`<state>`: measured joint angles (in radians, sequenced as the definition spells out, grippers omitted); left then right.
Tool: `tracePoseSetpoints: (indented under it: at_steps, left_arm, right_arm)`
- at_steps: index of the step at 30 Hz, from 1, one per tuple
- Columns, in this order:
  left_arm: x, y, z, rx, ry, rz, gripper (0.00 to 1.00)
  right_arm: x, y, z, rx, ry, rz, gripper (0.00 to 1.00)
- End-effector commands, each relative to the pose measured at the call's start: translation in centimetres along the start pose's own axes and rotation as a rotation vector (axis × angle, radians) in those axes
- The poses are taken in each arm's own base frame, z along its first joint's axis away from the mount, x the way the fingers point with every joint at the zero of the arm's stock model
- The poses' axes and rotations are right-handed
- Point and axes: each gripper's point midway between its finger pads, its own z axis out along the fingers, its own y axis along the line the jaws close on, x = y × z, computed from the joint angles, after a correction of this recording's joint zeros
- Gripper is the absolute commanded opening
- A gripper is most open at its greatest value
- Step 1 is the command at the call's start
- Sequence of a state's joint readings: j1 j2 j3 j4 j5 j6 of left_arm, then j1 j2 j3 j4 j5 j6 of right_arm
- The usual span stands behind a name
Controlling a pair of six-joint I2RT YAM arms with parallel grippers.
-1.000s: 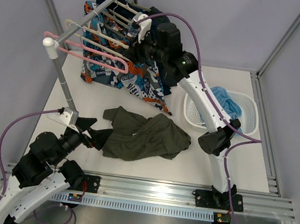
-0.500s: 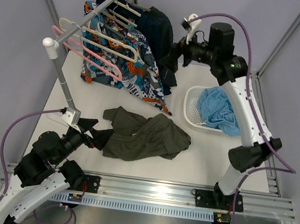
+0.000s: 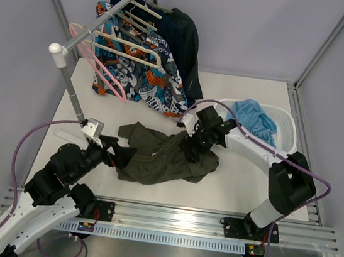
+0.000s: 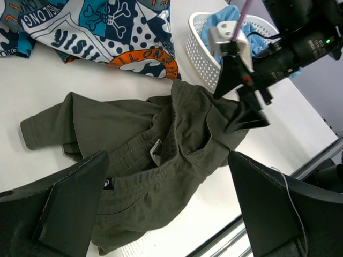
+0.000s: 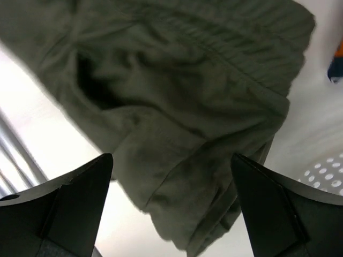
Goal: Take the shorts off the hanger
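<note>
White tabletop (image 3: 246, 189), grey walls around it. Olive shorts (image 3: 165, 156) lie crumpled in a heap near the middle of the tabletop, on no hanger, just in front of the rack. Left claw (image 3: 121, 153) is held well above the heap's left end, fingers spread wide, nothing gripped; its wrist view shows the olive shorts (image 4: 161, 155) filling the gap between the two fingers, waistband and a small label facing up. Right claw (image 3: 192, 145) is down over the heap's right side, also wide and holding nothing; the right wrist view is all olive fabric (image 5: 177, 107) between its fingers. Whether the right claw actually touches the cloth is hard to say, since the top view is too coarse and the right wrist view is blurred. Metal rail (image 3: 103, 21) runs from front-left to back, carrying a pink hanger (image 3: 104, 69) and cream hangers (image 3: 131, 53). Patterned shorts (image 3: 140, 80) with a blue, orange and skull print hang from those hangers, hem close to the tabletop. Dark garment (image 3: 183, 41) hangs at the rail's back-right side. White basket (image 3: 290, 119) stands on the right of the tabletop, just beside the right arm, with a blue cloth (image 3: 256, 117) inside spilling over its back rim.
</note>
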<state>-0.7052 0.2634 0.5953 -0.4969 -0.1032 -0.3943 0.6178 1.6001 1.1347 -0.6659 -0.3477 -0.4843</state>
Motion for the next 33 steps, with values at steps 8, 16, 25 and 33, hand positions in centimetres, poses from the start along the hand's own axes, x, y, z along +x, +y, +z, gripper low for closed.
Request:
tracePoseSetpoints:
  at_steps: [8, 16, 25, 33]
  left_arm:
    - [-1.6, -1.1, -0.1, 0.040, -0.050, -0.043, 0.99]
    - [-1.7, -1.2, -0.4, 0.044, -0.055, -0.043, 0.99]
    - [-1.8, -1.3, -0.4, 0.055, -0.063, -0.044, 0.99]
    - [-1.9, -1.4, -0.9, 0.067, -0.082, -0.043, 0.99]
  right_arm:
    - [-4.7, -5.1, 4.2, 0.356, -0.137, 0.267, 1.00]
    - [-4.0, -1.6, 6.2, 0.124, -0.063, 0.227, 0.93]
    - [-3.8, 2.4, 6.4, -0.152, -0.006, 0.162, 0.23]
    - [-10.8, 2.1, -5.1, -0.291, -0.359, 0.008, 0.00]
